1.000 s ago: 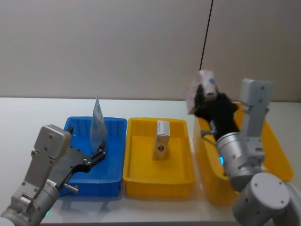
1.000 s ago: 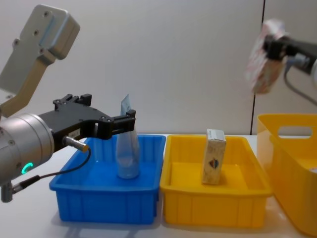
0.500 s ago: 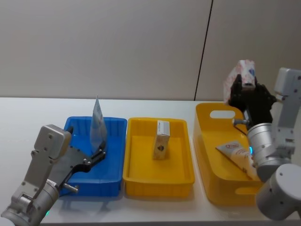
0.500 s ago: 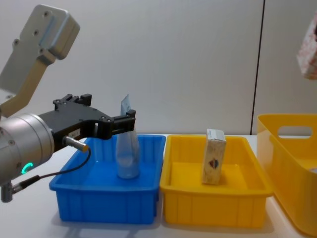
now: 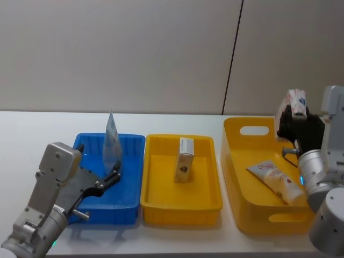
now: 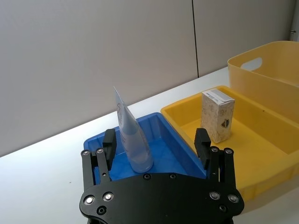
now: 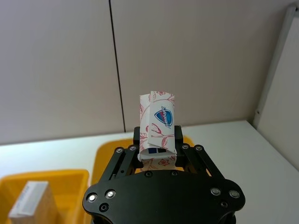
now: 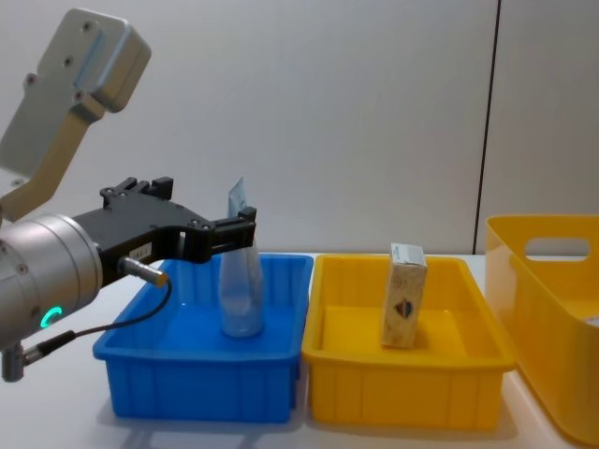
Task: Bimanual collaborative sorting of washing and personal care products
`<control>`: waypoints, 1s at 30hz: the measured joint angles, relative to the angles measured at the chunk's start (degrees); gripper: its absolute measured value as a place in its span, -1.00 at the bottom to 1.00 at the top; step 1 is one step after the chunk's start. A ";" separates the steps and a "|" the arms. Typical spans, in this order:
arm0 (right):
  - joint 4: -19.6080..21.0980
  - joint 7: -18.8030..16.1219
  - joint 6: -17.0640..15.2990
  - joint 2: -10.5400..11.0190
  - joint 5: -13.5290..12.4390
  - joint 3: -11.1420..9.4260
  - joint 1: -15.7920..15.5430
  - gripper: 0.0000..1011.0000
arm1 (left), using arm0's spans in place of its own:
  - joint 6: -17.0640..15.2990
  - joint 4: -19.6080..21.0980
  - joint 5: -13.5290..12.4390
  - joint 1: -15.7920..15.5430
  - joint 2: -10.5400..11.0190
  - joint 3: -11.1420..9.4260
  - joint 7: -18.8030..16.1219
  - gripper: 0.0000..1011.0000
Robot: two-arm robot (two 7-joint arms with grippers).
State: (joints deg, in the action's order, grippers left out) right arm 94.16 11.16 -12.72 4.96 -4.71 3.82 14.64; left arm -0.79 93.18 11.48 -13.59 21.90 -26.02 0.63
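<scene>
Head view: the right gripper [image 5: 296, 117] is raised above the far right corner of the tall yellow basket [image 5: 236, 204], clamped on the patterned box [image 5: 293, 103], which stands up out of its fingers. Below it, a tube [image 5: 280, 181] lies in that basket. The left gripper [image 6: 156, 145] hovers at the near edge of the blue bin [image 5: 129, 204], fingers spread apart; an upright tube [image 6: 131, 138] stands between and just beyond them. Beside it, the cream carton [image 5: 184, 159] stands in the shallow yellow bin [image 5: 180, 207].

Silver-grey arm housings, black screw-studded end effector [image 6: 156, 149]
</scene>
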 joint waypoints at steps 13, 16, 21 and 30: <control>-2.86 -1.01 -6.96 0.98 1.15 0.12 -0.55 -0.38 | 0.00 0.00 0.00 0.00 0.00 0.00 0.00 0.98; -3.54 -1.38 -7.86 1.11 1.35 0.29 -0.63 -0.38 | 0.00 0.00 0.00 0.00 0.00 0.00 0.00 0.98; -4.38 -1.84 -9.03 1.30 1.64 0.50 -0.73 -0.35 | 0.00 0.00 0.00 0.00 0.00 0.00 0.00 0.98; -5.16 -2.24 -10.15 1.47 1.85 0.67 -0.81 0.25 | 0.00 0.00 0.00 0.00 0.00 0.00 0.00 0.98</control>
State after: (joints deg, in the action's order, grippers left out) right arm 89.00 8.92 -22.87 6.43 -2.86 4.49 13.83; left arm -0.80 93.18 11.48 -13.59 21.89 -26.02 0.63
